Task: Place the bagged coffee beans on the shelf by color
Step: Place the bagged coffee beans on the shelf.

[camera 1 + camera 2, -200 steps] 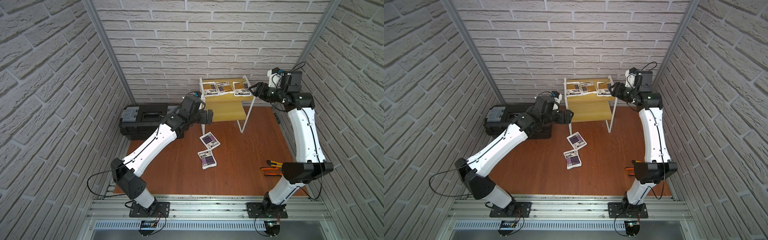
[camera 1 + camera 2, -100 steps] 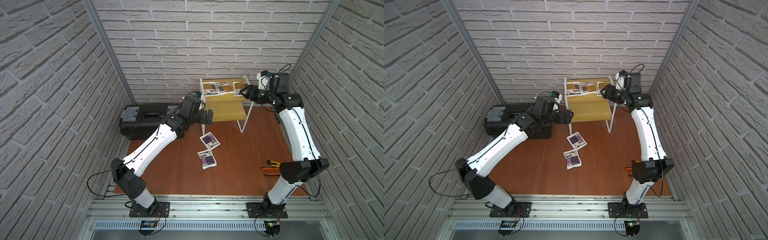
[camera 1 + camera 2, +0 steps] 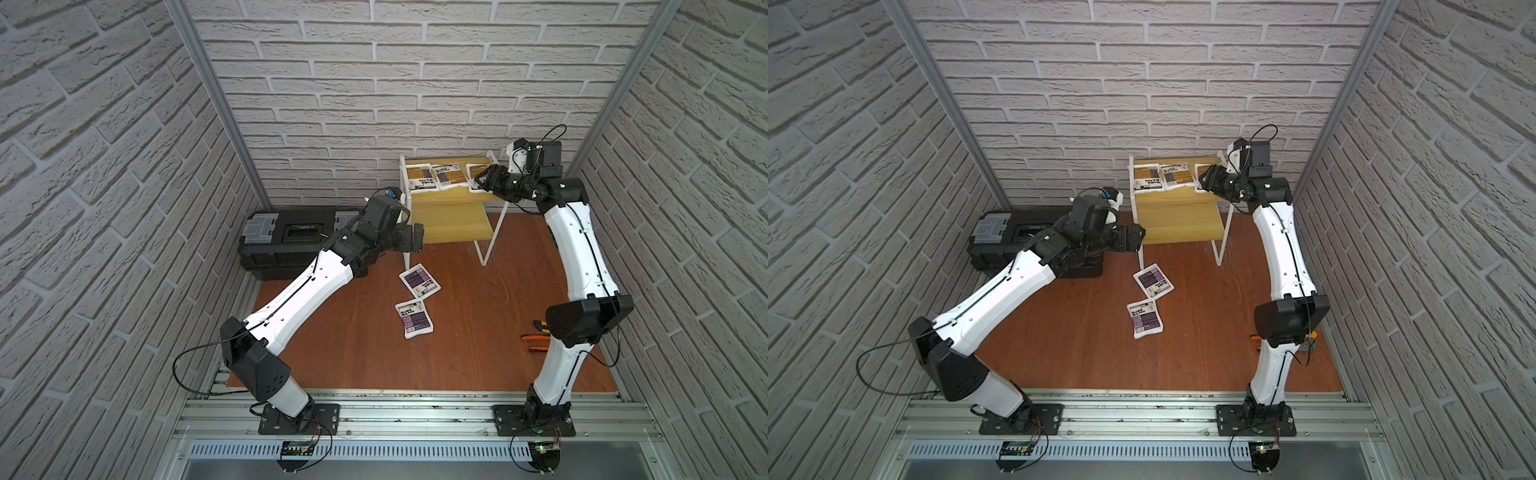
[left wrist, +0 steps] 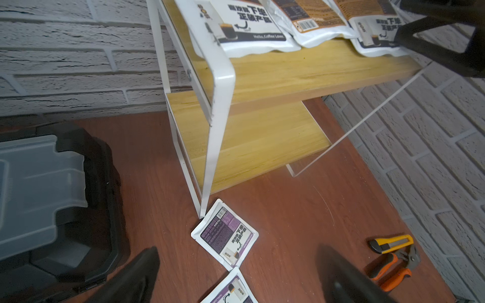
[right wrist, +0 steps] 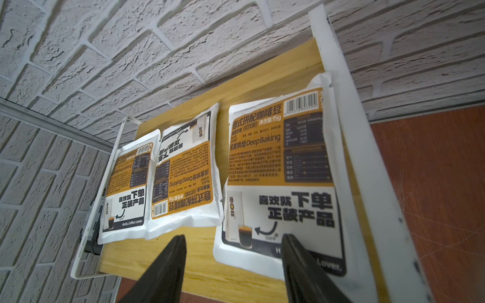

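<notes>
The bagged coffee beans (image 5: 183, 170) are flat white pillow pouches with black print and a coloured label block. Three orange pouches (image 3: 442, 176) lie side by side on the upper board of the shelf (image 3: 451, 199), the middle one turned end-for-end against its neighbours. The nearest pouch (image 5: 280, 168) lies just beyond the right gripper (image 5: 233, 238), whose jaws stand apart and hold nothing. One fingertip overlaps that pouch's corner, though I cannot tell whether it touches. Grouping the orange ones up there looks meant to keep the bare lower board (image 3: 453, 228) for the other colour. The two purple pouches (image 3: 419, 281) lie close together on the tabletop (image 3: 478, 340), just below and ahead of the left gripper (image 3: 417, 237). Its jaws are spread and empty, likely poised to collect them.
</notes>
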